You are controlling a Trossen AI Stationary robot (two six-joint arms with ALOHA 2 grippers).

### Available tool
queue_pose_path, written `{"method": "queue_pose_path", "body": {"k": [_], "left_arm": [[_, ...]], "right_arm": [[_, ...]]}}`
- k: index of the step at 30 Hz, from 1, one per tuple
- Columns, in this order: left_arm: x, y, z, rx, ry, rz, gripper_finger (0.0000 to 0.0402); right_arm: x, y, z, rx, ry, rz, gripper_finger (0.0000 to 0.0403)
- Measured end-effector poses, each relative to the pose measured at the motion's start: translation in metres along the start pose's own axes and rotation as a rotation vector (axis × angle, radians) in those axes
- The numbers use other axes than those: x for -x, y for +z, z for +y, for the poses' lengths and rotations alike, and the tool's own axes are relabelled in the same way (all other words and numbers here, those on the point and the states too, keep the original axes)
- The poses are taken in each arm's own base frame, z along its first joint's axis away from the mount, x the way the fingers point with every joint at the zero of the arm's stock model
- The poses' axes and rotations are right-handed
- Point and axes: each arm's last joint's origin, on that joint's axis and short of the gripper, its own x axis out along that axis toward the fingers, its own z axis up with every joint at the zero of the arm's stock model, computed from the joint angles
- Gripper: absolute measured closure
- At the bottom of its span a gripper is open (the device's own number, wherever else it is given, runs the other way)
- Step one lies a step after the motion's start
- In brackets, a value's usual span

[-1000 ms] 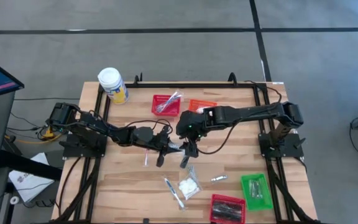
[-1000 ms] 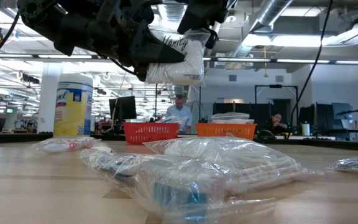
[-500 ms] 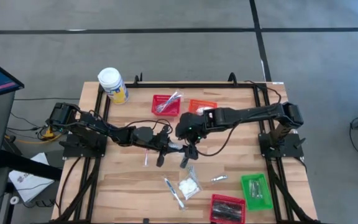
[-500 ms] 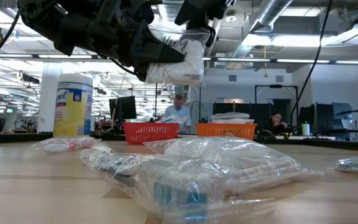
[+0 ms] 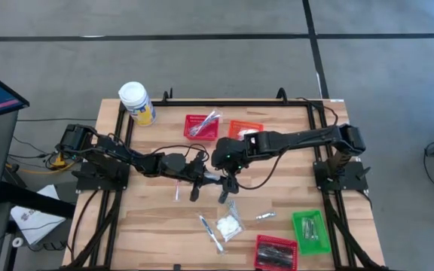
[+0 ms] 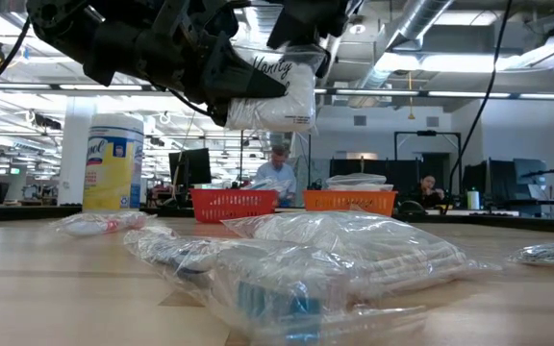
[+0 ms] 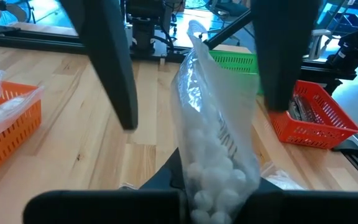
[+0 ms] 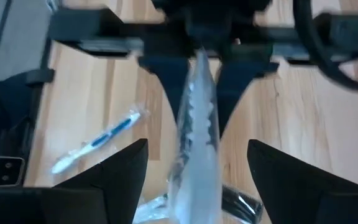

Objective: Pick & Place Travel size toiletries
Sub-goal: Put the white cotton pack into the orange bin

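Behind the wooden worktop (image 5: 157,218) an open office shows. Above the worktop's middle a clear packet of cotton balls (image 7: 219,155) hangs in the air, pinched at its side by the left gripper (image 5: 211,178). The right gripper (image 5: 228,181) stands with fingers spread on both sides of the packet's upper end. I think it should close firmly on the plastic before the left one releases, otherwise the packet may slip.
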Motion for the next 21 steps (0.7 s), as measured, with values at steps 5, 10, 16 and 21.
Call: {"method": "queue_pose_path", "body": {"k": [5,10,16,21], "left_arm": [[0.0001,0.0002,0.0,0.0,0.0,-0.002,0.0394],[0.0001,0.0002,0.0,0.0,-0.001,-0.002,0.0394],[0.0001,0.0002,0.0,0.0,0.0,-0.002,0.039],[0.0001,0.0002,0.0008,-0.017,0.027,-0.005,0.036]], "right_arm": [[-0.0064,-0.0034,-0.0022,-0.005,-0.008,0.039,0.0169],[-0.0045,-0.0033,-0.0019,0.022,-0.007,0.037,0.0235],[-0.0021,-0.0025,-0.0024,0.067,-0.01,0.028,0.0347],[-0.0019,-0.0023,-0.0048,0.09,-0.081,0.023,0.039]]}}
